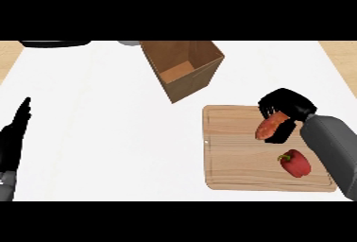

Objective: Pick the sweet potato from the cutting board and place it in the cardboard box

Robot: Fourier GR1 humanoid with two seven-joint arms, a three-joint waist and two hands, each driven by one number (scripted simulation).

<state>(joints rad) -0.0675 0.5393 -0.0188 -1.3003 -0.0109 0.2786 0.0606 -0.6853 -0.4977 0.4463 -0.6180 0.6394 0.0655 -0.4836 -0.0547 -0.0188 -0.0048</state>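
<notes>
**Sweet potato in hand, box ahead**

The right hand [286, 111] has its fingers curled around the sweet potato [267, 127], which sits over the upper right part of the cutting board [230, 160]; whether it has lifted clear I cannot tell. The step looks like the pick. The cardboard box [185, 68] lies toward eleven o'clock, so the next move calls for a carry that way above its rim. A red pepper [295, 163] lies at five o'clock. The left hand [14, 132] rests, fingers straight, at the left edge.

Bright even light; faint shadows, maybe overhead source; slightly soft focus.
</notes>
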